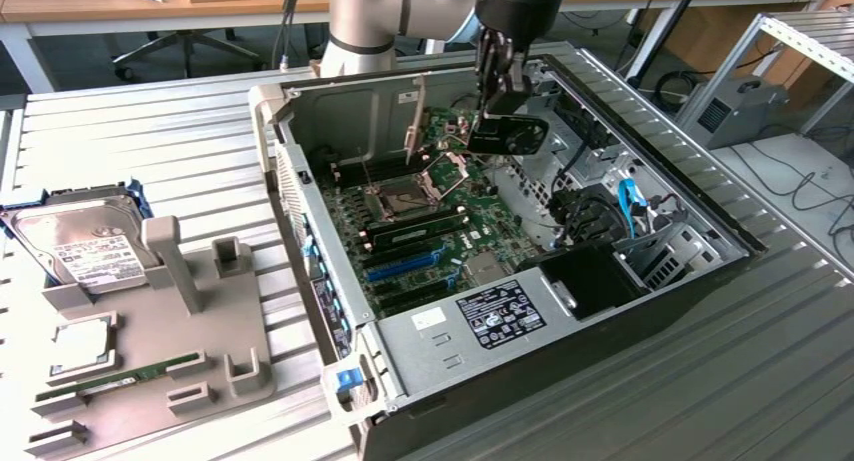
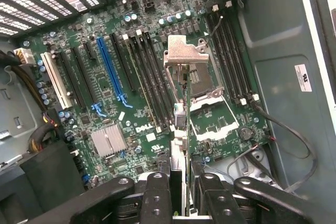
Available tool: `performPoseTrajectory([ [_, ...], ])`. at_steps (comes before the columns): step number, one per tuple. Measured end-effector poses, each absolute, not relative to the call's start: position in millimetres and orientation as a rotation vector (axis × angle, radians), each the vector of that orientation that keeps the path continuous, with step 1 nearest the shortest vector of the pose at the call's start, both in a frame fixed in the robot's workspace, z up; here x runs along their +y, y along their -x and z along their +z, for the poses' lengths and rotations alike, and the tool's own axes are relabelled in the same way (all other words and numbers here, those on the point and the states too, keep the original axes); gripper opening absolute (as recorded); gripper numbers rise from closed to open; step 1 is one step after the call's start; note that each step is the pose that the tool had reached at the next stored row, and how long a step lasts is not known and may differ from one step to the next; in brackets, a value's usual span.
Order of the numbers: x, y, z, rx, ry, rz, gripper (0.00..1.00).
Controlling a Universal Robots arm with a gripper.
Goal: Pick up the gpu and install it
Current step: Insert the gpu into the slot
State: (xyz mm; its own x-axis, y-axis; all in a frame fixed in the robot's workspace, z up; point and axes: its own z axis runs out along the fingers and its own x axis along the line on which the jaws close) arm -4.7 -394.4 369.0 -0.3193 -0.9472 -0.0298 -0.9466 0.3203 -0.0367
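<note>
Ribbed metal desk [image 1: 160,131] carries an open case [image 1: 694,271]; above its motherboard [image 2: 105,77] the pincer [image 2: 179,192] hangs, clenched on the gpu [image 2: 181,93], held edge-on over the CPU socket [image 2: 215,114]; a hard drive [image 1: 80,246] lies well apart.

a lab or workshop: an opened computer case [image 1: 507,281] lies on a slatted metal desk [image 1: 174,151], with wooden benches [image 1: 134,1], an office chair [image 1: 187,46] and loose cables [image 1: 814,186] behind.

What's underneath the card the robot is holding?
Under the gpu, held edge-on by the gripper, lies the green motherboard with its black and blue slots and the open processor socket. The card hides the strip of board right beneath it.
</note>
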Motion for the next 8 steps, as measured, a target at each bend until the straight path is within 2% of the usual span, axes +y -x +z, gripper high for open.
performPoseTrajectory([
  [8,-394.4,4.6,369.0,2.491,1.839,-0.018,0.26],
])
